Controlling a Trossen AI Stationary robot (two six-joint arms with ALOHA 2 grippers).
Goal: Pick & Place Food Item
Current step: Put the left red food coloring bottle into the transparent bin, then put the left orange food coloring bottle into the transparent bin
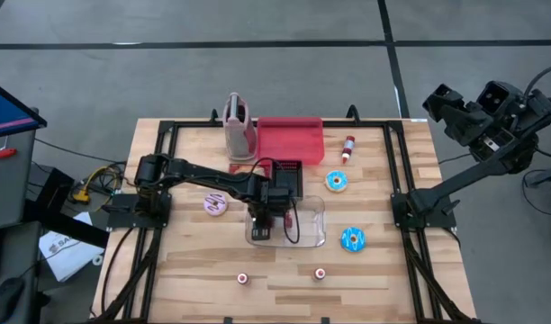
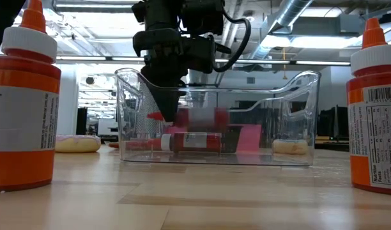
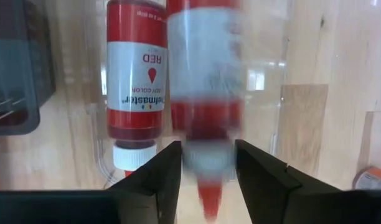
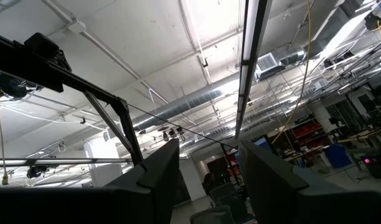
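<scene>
Food-colouring bottle (image 3: 206,93), red, sat blurred between the left gripper's (image 3: 207,163) spread fingers, over the clear bin (image 1: 311,236) at worktop (image 1: 185,261) centre; whether the fingers touched it, cannot tell. A second red bottle (image 3: 136,87) lay on the bin floor just beside it. Going left to right from overhead: pink donut (image 1: 215,204) left of the bin, grey jug (image 1: 239,124) and red tray (image 1: 292,139) at the back, black basket (image 1: 288,175) touching the bin's rear, small red bottle (image 1: 348,148), two blue donuts (image 1: 337,181) (image 1: 352,238). Right gripper (image 4: 209,180) was raised off the worktop's right edge, fingers apart, holding nothing, facing the ceiling.
</scene>
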